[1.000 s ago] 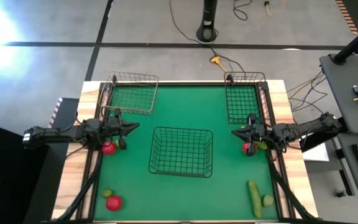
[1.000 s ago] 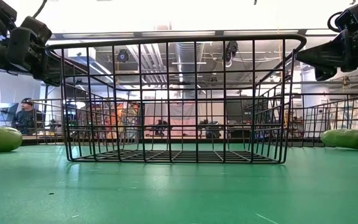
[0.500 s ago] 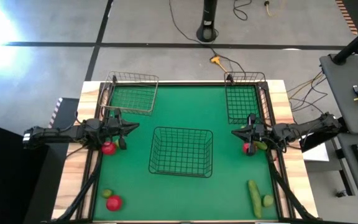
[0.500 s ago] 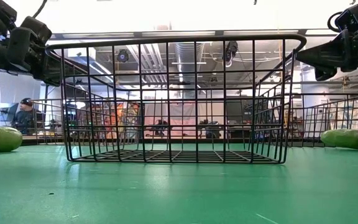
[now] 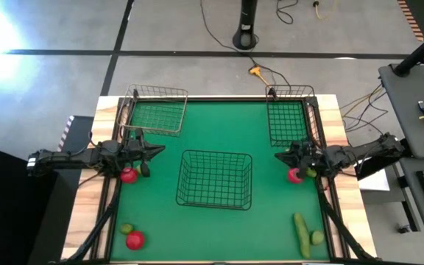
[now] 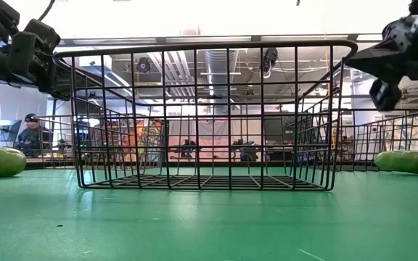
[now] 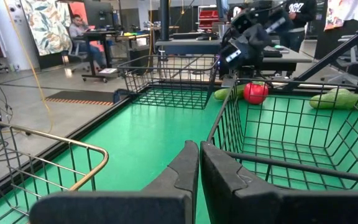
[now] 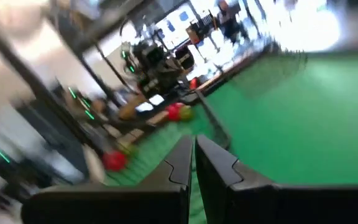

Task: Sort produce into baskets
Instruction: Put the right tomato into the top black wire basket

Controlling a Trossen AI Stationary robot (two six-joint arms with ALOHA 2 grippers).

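At the table's near edge lie a red tomato (image 5: 135,240), limes and a cucumber (image 5: 301,234). Mid-table, the large basket (image 5: 215,179) sits empty between the left gripper (image 5: 156,150) and right gripper (image 5: 278,156), both with fingers pressed together, empty. Two smaller baskets (image 5: 155,110) stand at the far corners.

Green table (image 5: 271,213): baskets (image 5: 215,179), produce (image 5: 301,234) on it.

L arm reaches in from 9 o'clock, left gripper (image 5: 155,149) shut, tips toward 3. R arm comes from 3 o'clock, right gripper (image 5: 277,156) shut, tips toward 9, wrist tilted.
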